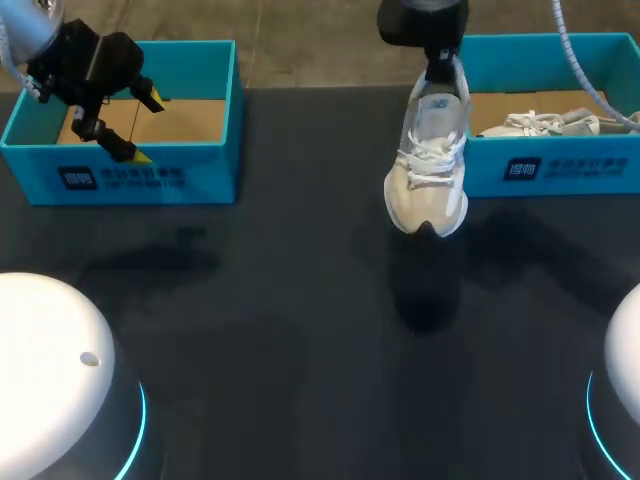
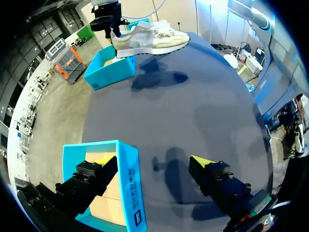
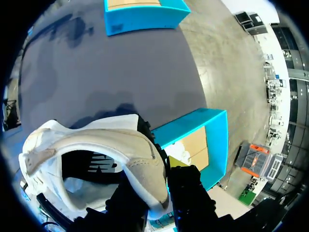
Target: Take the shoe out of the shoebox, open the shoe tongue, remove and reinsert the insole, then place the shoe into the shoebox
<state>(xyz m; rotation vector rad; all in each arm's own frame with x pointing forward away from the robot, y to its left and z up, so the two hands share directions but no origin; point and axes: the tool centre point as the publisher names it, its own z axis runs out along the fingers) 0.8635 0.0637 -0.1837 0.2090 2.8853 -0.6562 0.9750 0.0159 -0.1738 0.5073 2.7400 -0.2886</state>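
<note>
Head view: white lace-up sneaker (image 1: pixel 428 165) held about level in right gripper (image 1: pixel 440 72), well apart from empty blue cardboard shoebox (image 1: pixel 215 170). Left wrist view: left gripper (image 2: pixel 152 161) spread wide, empty, straddling that shoebox's wall. Right wrist view: clamped on sneaker's heel.

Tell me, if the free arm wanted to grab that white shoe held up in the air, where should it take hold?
Probably the toe end of the shoe, coming from the left. The right gripper is shut on the heel, so the front half juts free above the table, laces up. The open left gripper could pinch the forefoot's two sides.
</note>
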